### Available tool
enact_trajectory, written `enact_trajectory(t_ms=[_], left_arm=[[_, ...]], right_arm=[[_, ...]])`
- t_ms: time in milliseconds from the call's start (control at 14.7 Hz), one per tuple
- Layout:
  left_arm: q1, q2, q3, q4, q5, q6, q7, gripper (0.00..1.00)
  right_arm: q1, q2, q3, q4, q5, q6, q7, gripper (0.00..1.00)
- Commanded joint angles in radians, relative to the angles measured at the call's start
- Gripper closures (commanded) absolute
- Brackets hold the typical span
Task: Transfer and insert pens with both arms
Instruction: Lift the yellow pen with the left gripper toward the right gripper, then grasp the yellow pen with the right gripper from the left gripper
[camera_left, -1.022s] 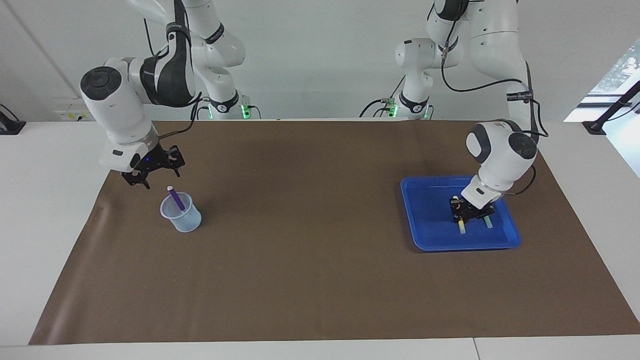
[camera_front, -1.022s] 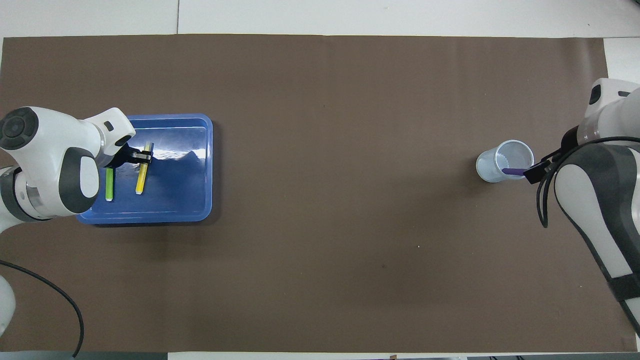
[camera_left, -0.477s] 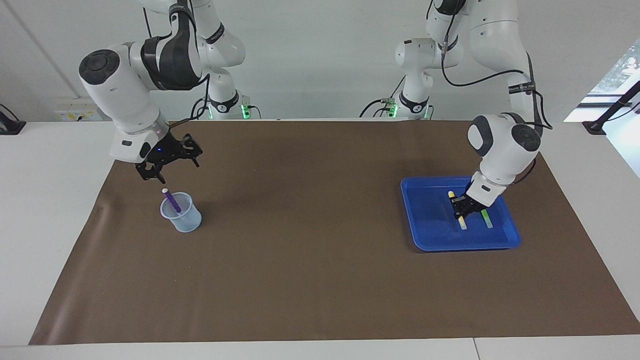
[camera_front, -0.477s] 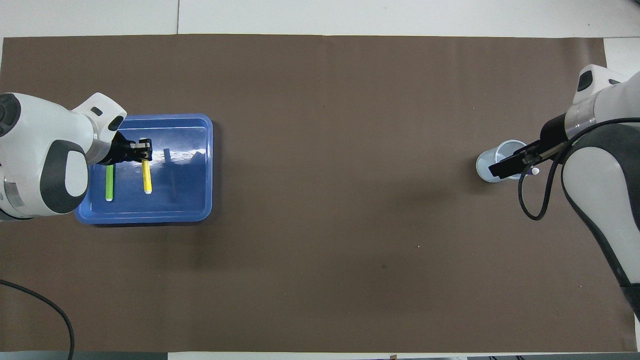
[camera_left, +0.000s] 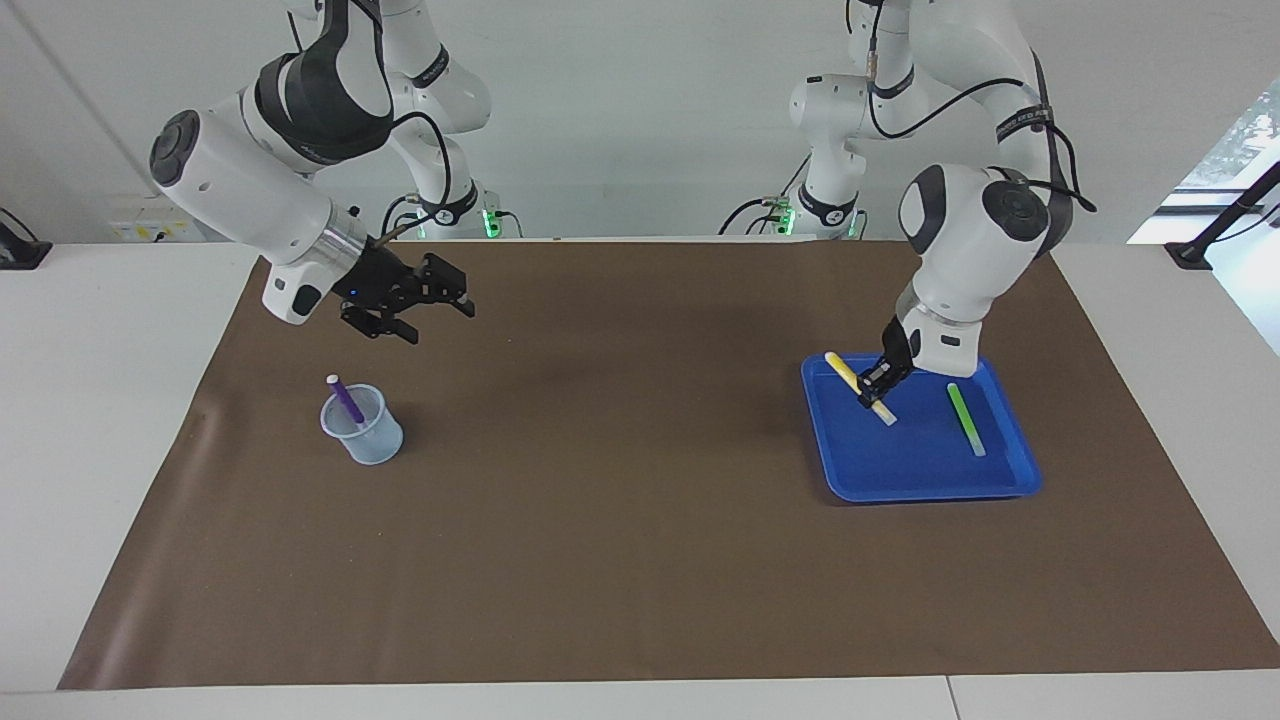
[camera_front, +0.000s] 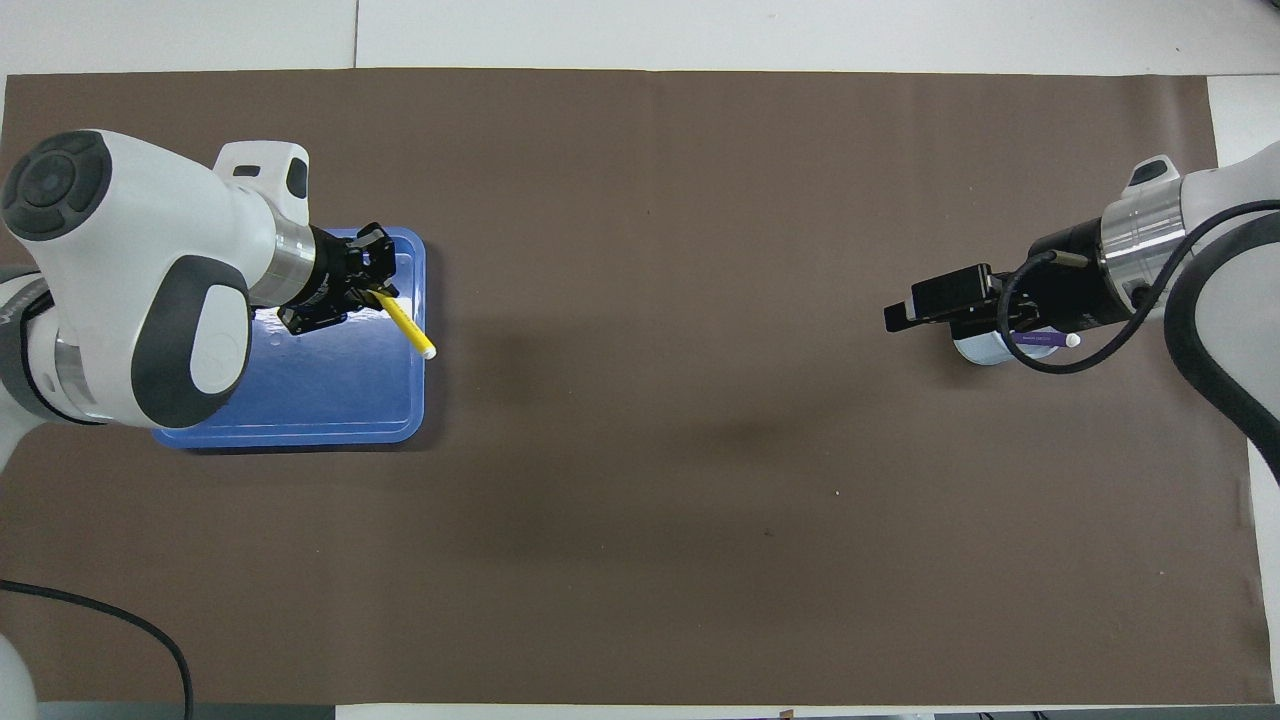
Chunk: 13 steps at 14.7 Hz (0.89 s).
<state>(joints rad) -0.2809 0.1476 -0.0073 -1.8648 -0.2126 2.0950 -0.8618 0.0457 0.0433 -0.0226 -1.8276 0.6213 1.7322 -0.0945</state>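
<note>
White room, white table, big brown mat

The table (camera_left: 100, 400) is plain white with a brown mat (camera_left: 620, 560) covering most of the top, and a seam runs across the table's edge away from the robots. The wall (camera_left: 640, 100) is bare white. A window (camera_left: 1235, 150) lets in daylight at one side, with a dark clamp stand (camera_left: 1215, 235) beside it.
</note>
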Motion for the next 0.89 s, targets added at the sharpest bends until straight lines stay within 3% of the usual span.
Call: enact_trajectory(t_ms=[0, 409, 817], left_arm=[[-0.058, 0.047, 0.012, 0.07, -0.162, 0.033, -0.126, 1.0], [-0.224, 0.055, 0.006, 0.072, -0.238, 0.221, -0.46, 1.0], [-0.333, 0.069, 0.006, 0.072, -0.3, 0.385, -0.779, 1.0]], right_arm=[[0.0, -0.023, 0.001, -0.05, 0.13, 0.035, 0.106, 0.0], [0.077, -0.077, 0.001, -0.202, 0.388, 0.288, 0.197, 0.0], [0.197, -0.048, 0.001, -0.24, 0.455, 0.464, 0.196, 0.0]])
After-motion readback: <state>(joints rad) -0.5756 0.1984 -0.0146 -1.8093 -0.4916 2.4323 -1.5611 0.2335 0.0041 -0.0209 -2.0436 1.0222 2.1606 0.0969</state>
